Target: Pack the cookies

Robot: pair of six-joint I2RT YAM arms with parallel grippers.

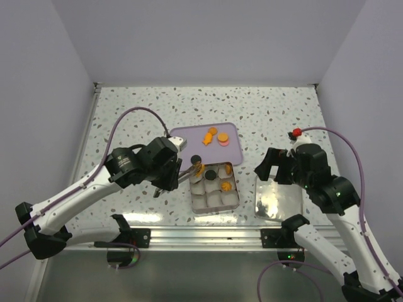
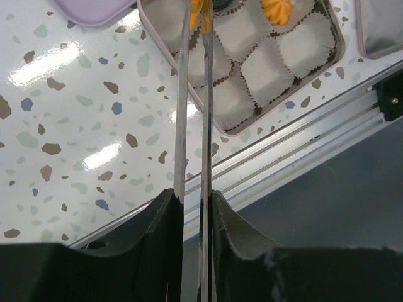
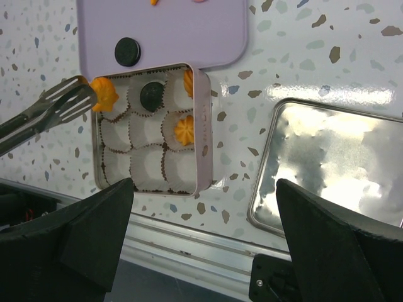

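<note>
Orange and black cookies (image 3: pixel 184 129), some in tin (image 3: pixel 203 126)

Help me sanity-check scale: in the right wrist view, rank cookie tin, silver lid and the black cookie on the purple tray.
1-2, too alike to rank: silver lid (partly hidden), cookie tin.
3: black cookie, clearly smallest.

I see a flat purple tray (image 1: pixel 196 133) on the white speckled counter (image 1: pixel 126 113), just beside a square pink tin (image 3: pixel 201 126) of white paper cups (image 3: pixel 148 165). Thin metal tongs (image 3: pixel 44 111) reach over its corner. A shiny silver lid (image 3: pixel 327 163) lies nearby.
</note>
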